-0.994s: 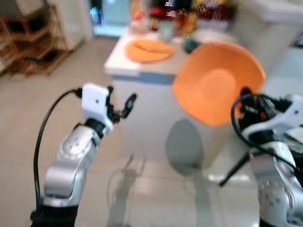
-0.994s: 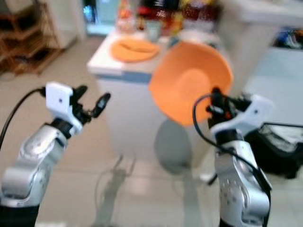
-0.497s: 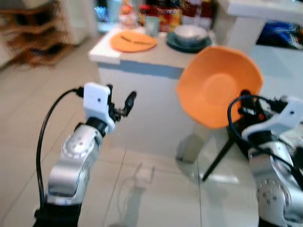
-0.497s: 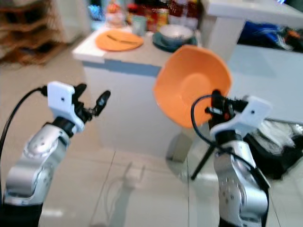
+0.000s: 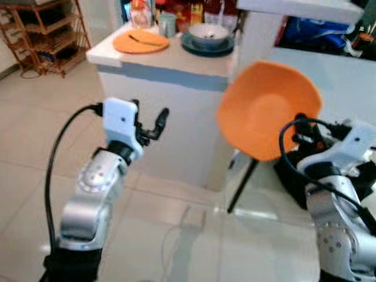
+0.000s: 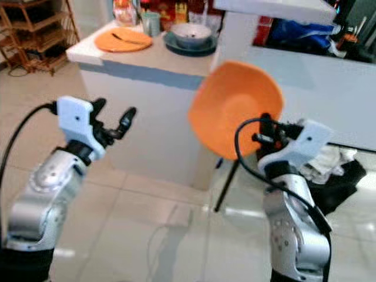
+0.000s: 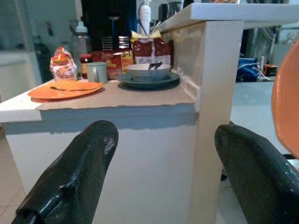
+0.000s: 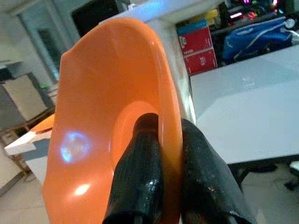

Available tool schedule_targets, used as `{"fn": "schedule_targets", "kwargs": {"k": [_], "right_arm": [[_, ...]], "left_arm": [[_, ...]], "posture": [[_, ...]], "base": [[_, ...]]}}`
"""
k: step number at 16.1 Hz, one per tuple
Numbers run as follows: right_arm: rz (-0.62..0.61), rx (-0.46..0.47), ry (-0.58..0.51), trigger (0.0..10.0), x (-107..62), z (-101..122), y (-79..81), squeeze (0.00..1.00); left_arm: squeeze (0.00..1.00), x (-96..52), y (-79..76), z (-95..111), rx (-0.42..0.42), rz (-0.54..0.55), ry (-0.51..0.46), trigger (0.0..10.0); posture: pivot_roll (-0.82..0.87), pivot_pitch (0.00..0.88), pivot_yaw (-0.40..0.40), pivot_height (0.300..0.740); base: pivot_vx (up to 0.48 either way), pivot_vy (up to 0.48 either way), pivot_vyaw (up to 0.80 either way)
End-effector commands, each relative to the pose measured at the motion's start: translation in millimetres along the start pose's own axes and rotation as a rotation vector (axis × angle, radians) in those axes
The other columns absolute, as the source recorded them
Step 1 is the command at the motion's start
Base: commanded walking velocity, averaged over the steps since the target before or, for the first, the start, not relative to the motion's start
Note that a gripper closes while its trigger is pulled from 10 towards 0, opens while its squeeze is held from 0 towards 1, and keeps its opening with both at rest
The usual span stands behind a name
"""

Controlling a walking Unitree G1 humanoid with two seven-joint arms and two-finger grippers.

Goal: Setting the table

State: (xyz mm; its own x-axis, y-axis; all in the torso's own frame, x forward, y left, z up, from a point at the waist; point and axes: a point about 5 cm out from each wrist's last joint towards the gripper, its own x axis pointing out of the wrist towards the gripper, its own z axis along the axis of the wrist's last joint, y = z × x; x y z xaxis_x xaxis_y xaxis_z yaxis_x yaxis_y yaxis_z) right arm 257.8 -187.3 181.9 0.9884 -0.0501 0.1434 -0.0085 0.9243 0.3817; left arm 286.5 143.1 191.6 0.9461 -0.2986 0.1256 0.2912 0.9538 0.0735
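Pinching the rim of the orange bowl (image 5: 267,108), centre-right of frame, the right gripper (image 5: 301,122) is clamped edge-on. The bowl is judged light, rigid, slick plastic, best held deeper on the rim. The left gripper (image 5: 150,125), centre-left, is spread and empty.

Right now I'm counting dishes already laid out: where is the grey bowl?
The grey bowl sits on a dark plate on the white counter ahead, right of the orange plate, beside the white pillar.

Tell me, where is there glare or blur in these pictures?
Right wrist view: bright light spots glint inside the orange bowl, and the right tool clamping its rim looks glossy. Left eye view: the floor shines with reflections. Left wrist view: the near black fingers are soft.
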Motion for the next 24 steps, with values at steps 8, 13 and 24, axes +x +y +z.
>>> {"fn": "schedule_targets", "kwargs": {"k": [8,13,24], "right_arm": [[-0.024,-0.01,-0.034,10.0,-0.6,9.2,-6.1,0.0],[-0.026,-0.013,-0.038,10.0,1.1,10.4,-5.6,0.0],[-0.065,0.012,-0.056,10.0,3.2,14.7,-10.3,0.0]], "left_arm": [[0.0,0.3,-7.2,-0.3,-0.024,-0.022,0.003,10.0],[0.0,2.1,-6.2,1.4,-0.039,-0.014,-0.003,10.0],[0.0,4.7,-7.0,4.1,-0.027,-0.024,-0.006,10.0]], "posture": [[0.06,0.021,-0.021,0.74],[0.06,0.026,-0.021,0.74],[0.05,0.039,-0.014,0.74]], "base": [[0.0,-0.48,0.0],[0.0,-0.48,0.0],[0.0,-0.48,0.0]]}}
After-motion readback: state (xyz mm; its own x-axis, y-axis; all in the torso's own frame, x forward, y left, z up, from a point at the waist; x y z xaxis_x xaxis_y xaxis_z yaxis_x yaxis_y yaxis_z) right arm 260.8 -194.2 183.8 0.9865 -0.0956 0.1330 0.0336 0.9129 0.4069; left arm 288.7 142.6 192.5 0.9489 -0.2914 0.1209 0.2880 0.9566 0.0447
